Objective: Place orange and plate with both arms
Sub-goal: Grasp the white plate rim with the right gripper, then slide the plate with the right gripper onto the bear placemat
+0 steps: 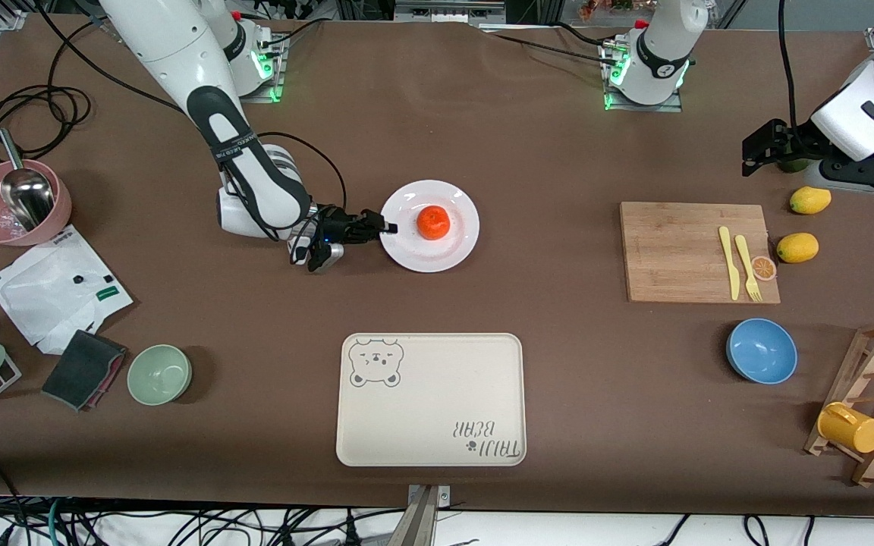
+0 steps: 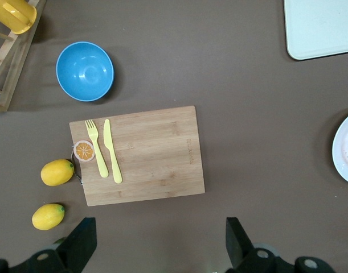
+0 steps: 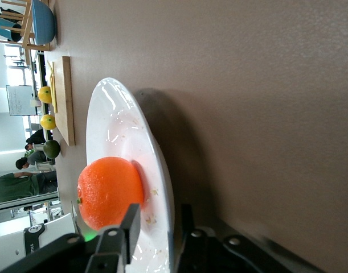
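Note:
The orange [image 1: 433,222] [image 3: 108,190] sits in the middle of the white plate [image 1: 452,254] [image 3: 122,114], near the table's centre. My right gripper [image 1: 390,226] [image 3: 158,219] lies low at the plate's rim on the side toward the right arm's end. Its jaws are open and straddle the rim: one finger [image 3: 131,219] is above the plate by the orange, the other [image 3: 185,213] below the rim, and a gap still shows. My left gripper [image 1: 756,152] [image 2: 162,239] hangs open and empty over bare table at the left arm's end, beside the lemons.
A cream bear tray [image 1: 429,398] lies nearer the camera than the plate. A cutting board [image 1: 680,250] holds a yellow knife and fork and an orange slice [image 1: 763,268], with two lemons [image 1: 797,247] beside it. The blue bowl [image 1: 762,350], green bowl [image 1: 159,374] and pink bowl [image 1: 16,205] stand around.

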